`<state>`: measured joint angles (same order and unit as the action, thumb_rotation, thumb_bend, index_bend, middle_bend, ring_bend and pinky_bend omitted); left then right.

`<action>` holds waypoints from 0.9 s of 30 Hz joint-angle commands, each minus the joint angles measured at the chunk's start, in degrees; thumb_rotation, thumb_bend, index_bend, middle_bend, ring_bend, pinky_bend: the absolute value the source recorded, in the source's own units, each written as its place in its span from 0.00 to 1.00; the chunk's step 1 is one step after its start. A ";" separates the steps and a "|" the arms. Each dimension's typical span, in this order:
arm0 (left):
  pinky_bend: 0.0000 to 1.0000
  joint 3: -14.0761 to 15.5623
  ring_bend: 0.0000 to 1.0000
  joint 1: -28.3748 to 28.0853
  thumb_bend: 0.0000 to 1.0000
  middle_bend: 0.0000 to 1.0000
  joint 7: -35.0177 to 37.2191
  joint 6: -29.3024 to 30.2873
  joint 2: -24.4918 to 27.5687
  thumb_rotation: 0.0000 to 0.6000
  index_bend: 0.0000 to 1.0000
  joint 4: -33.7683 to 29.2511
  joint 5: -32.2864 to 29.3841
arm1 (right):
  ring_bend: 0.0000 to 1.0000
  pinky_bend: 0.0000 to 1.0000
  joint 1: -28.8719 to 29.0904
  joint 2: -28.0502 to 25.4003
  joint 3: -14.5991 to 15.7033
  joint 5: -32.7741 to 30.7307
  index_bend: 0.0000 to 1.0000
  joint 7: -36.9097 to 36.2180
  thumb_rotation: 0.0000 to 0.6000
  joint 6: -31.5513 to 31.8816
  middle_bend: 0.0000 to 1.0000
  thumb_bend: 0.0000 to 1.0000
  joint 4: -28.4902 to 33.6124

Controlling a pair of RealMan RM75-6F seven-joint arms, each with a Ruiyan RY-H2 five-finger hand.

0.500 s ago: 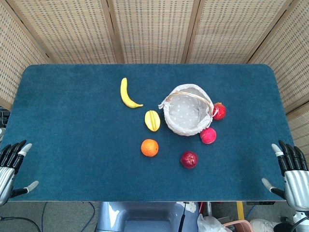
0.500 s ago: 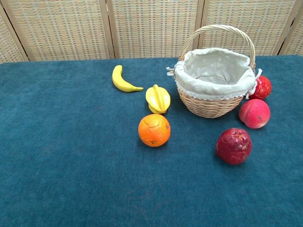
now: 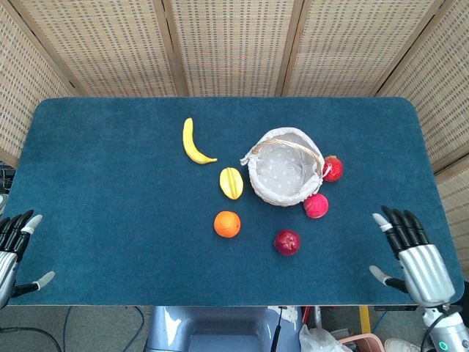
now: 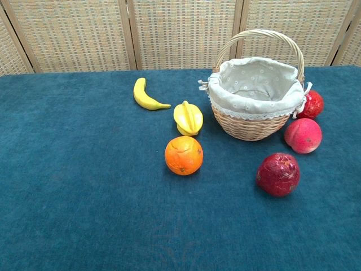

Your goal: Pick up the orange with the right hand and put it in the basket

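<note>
The orange (image 3: 227,224) (image 4: 183,155) lies on the blue table, in front and to the left of the wicker basket (image 3: 253,176) (image 4: 248,127), whose white cloth lining holds nothing I can see. My right hand (image 3: 412,258) hovers over the table's front right corner with its fingers spread and nothing in it, far right of the orange. At the front left edge my left hand (image 3: 13,249) is open, off the table. Neither hand shows in the chest view.
A banana (image 3: 194,142) and a yellow starfruit (image 3: 231,182) lie left of the basket. A dark red fruit (image 3: 286,241), a pink peach (image 3: 316,205) and a red apple (image 3: 333,169) sit to its right and front. Woven screens stand behind the table.
My right hand has moved inward and forward over the table's front right corner. The left hand has slipped slightly lower and further left. The fruits and basket have not moved.
</note>
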<state>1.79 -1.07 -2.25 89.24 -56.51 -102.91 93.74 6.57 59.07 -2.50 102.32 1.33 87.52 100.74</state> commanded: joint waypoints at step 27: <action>0.00 -4.55 0.00 -5.32 0.00 0.00 -0.96 -10.26 0.06 1.00 0.00 -0.61 -13.71 | 0.00 0.13 49.77 27.80 -12.21 -35.31 0.12 23.07 1.00 -52.67 0.08 0.00 -10.56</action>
<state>-2.69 -6.28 -3.14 79.13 -56.40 -103.57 80.18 52.85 82.75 -14.99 72.23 19.60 36.36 93.81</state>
